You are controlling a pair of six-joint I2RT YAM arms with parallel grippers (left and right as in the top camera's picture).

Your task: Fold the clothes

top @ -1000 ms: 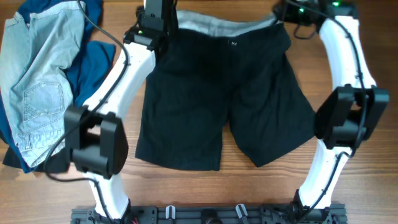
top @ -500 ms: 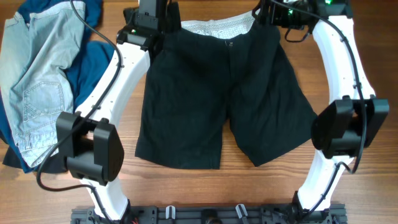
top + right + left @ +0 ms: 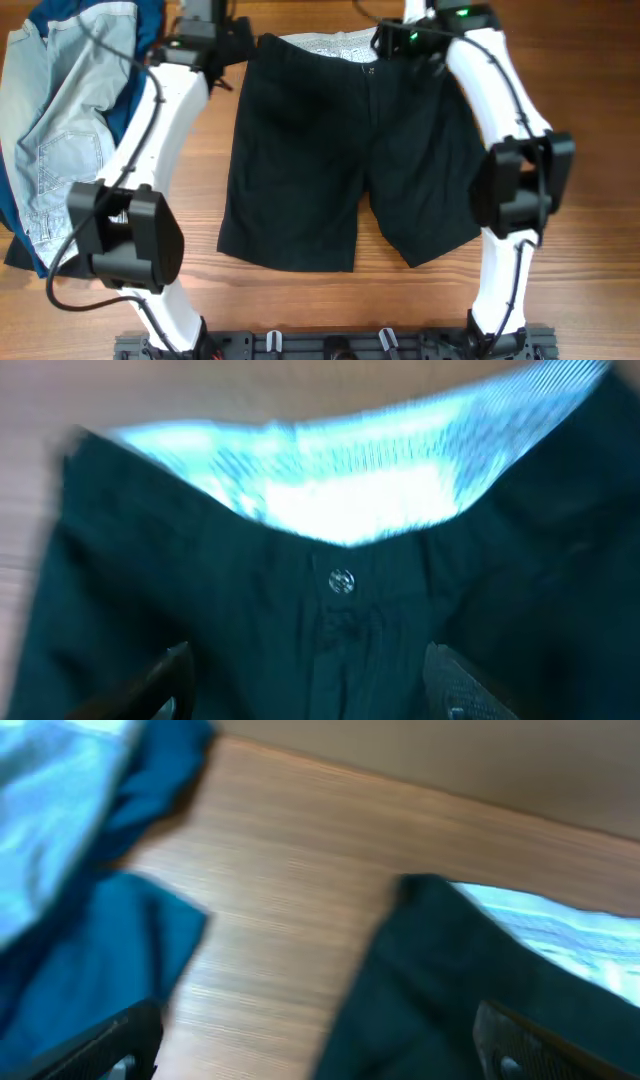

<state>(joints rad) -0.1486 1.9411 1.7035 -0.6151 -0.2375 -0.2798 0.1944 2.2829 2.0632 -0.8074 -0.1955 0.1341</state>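
Note:
Black shorts [image 3: 350, 160] lie flat on the wooden table, waistband at the far edge with its pale lining showing [image 3: 330, 47]. My left gripper [image 3: 205, 45] hovers open just left of the waistband's left corner [image 3: 430, 895], over bare wood, holding nothing. My right gripper [image 3: 400, 40] hovers open above the waistband's middle, over the fly button [image 3: 341, 581], holding nothing. The shorts fill the right wrist view [image 3: 330, 620].
A heap of light blue jeans [image 3: 60, 130] and dark blue cloth [image 3: 145, 95] lies at the far left; it also shows in the left wrist view [image 3: 90, 950]. The table's far edge [image 3: 450, 805] runs close behind the waistband.
Both grippers have let go of the waistband and moved left. The left one has gone off the shorts onto bare wood; the right one has gone from the right corner to the middle.

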